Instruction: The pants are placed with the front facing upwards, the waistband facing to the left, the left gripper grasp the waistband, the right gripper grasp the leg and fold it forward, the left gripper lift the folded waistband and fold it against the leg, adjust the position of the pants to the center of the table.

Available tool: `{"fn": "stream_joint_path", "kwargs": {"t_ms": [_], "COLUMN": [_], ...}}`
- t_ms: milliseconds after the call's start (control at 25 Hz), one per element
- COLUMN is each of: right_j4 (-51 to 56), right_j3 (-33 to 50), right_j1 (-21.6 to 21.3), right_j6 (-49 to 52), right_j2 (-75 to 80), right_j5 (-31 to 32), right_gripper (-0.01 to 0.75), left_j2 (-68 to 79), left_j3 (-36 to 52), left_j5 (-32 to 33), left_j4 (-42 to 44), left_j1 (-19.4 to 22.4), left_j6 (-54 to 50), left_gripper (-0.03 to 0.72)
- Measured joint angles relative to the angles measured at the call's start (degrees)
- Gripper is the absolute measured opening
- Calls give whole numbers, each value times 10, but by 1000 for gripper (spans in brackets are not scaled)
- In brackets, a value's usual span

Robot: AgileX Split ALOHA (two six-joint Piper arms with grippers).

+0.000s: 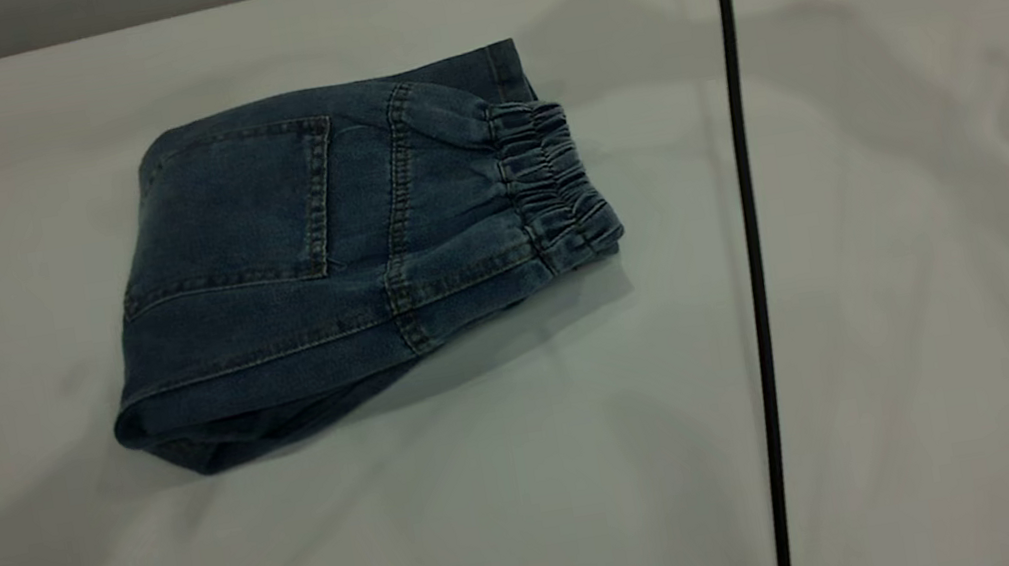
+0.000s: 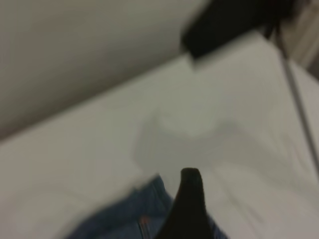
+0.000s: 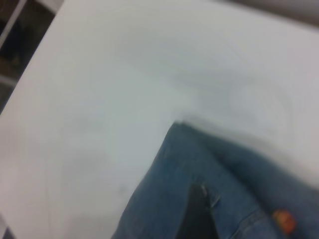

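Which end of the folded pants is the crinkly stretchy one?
The end toward the black line: that is the waistband, gathered into ruffles. The opposite end of the pants is a smooth rounded fold, near the patch pocket.

A bare robot test bench, most likely in a lab.
A plain white-grey table is filling the view, with a thin black cable hanging down across it.

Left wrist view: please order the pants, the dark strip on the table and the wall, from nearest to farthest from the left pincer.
1. pants: on the table, right at the left pincer.
2. dark strip: farther off, running across the table to one side.
3. wall: farthest, beyond the table's far edge.
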Motion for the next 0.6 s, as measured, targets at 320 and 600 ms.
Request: {"fn": "stream_joint_path", "kwargs": {"t_ms": [320,600], "right_j4": [-14,-147], "right_j3": [62,61], "right_j1": [80,193], "right_j6": [4,51], "right_j2": [28,63], "right_j5": [0,1], "right_gripper": [478,478], "left_j2": [-152,-217], "left_j3": [0,0], "left_j5": [-9,-12], "left_j4": [-4,-5], "left_j1": [39,39], "left_j6": [-8,-45], "left_gripper": [581,560]}}
